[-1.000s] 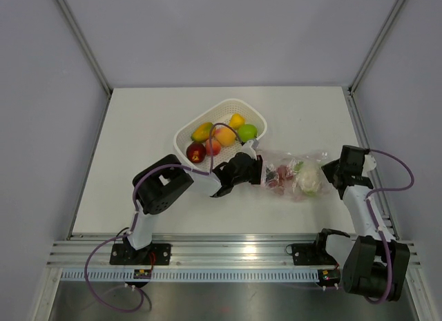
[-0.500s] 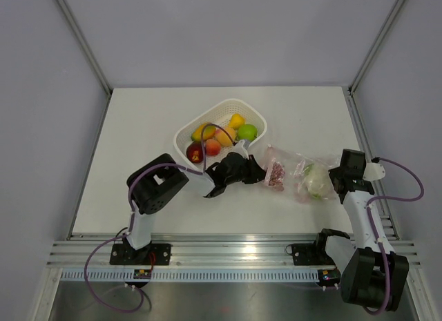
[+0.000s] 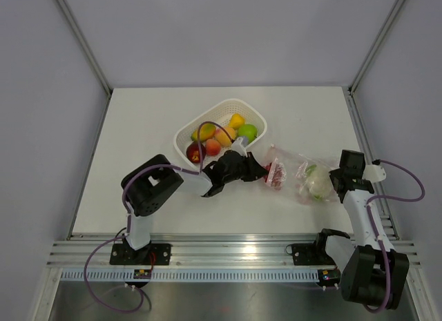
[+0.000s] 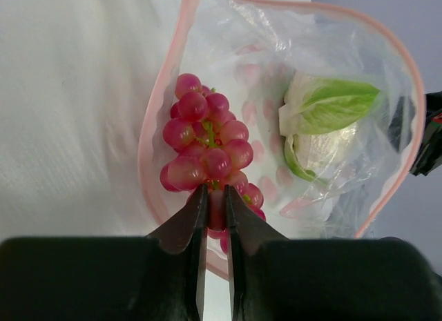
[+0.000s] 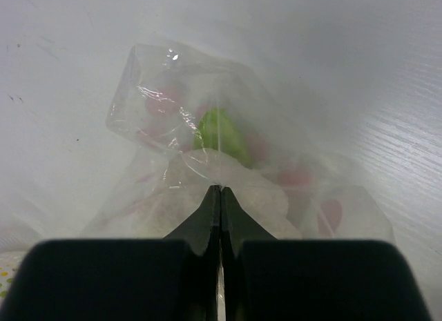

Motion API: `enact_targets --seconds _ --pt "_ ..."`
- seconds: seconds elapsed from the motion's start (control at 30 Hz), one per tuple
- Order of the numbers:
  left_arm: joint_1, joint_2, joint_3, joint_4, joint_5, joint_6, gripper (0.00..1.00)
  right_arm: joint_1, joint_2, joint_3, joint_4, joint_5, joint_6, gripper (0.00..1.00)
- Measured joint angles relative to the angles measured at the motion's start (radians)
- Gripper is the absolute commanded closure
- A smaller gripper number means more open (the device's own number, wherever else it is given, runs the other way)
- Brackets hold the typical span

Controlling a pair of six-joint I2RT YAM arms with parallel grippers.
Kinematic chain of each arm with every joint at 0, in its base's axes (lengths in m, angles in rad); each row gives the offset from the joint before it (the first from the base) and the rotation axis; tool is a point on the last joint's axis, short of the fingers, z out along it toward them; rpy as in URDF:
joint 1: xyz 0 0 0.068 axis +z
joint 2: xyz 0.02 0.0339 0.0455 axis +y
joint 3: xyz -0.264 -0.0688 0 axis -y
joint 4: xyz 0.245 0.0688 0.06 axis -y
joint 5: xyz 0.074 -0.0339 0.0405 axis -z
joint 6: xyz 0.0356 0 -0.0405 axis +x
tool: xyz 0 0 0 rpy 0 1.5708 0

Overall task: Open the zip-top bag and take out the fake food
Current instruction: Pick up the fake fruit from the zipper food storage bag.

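Note:
The clear zip-top bag (image 3: 298, 170) lies open right of the basket, its pink zip rim (image 4: 160, 110) gaping toward my left gripper. A dark red grape bunch (image 4: 207, 152) sits at the bag's mouth, and a pale green-white leafy piece (image 4: 323, 121) lies deeper inside. My left gripper (image 4: 215, 197) is shut on a grape at the near end of the bunch (image 3: 276, 173). My right gripper (image 5: 219, 191) is shut on the bag's plastic at its far end (image 5: 207, 162), holding it up. The leafy piece (image 3: 314, 181) shows beside the right gripper (image 3: 336, 177).
A white perforated basket (image 3: 185, 136) behind the left gripper holds a green apple (image 3: 247, 132), a red apple (image 3: 195, 152), an orange piece (image 3: 222, 136) and yellow pieces. The right wall rail runs just right of the right arm.
The right gripper has drawn the bag's far end back to the right, stretching the bag. The left gripper has pulled left with the grape bunch toward the bag's mouth.

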Motion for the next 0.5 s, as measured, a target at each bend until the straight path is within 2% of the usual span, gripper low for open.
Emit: enact_targets --seconds 0.5 --pt "0.016 -0.119 0.108 -0.196 -0.028 0.078 0.85 0.000 0.020 0.000 0.001 -0.001 -0.002 1.00"
